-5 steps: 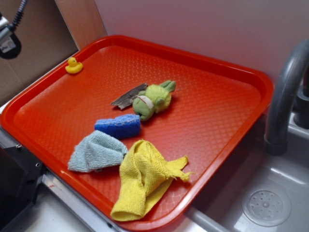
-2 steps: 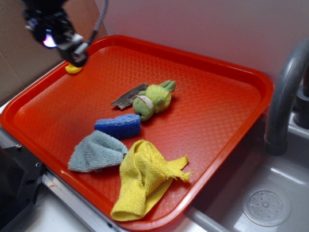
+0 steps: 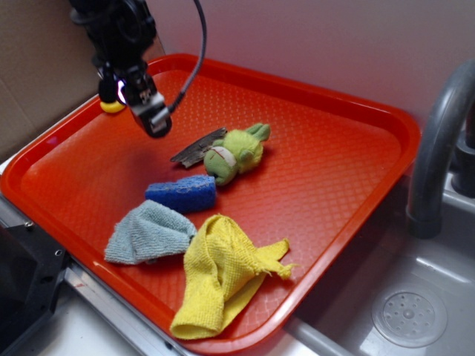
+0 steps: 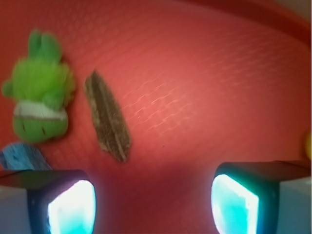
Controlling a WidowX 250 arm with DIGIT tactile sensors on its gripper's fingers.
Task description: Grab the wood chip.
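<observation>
One tool [image 3: 152, 119] now hangs over the left part of the red tray [image 3: 349, 185], having travelled in from the upper left corner of the exterior view within the last second; its approach toward the wood chip [image 3: 197, 148] is under way, but no contact exists. The jaws stand apart, both pads [image 4: 73, 209] visible in the wrist view with bare tray between them. The wood chip lies flat mid-tray, just beside the green plush toy [image 3: 236, 152], ahead and left of the tool's gap. A blue sponge block [image 3: 182, 193], grey cloth [image 3: 148, 233], yellow cloth [image 3: 219, 274] and yellow duck [image 3: 111, 106] share the textured tray. A sink [image 3: 408, 311] and grey faucet [image 3: 438, 141] adjoin it.
</observation>
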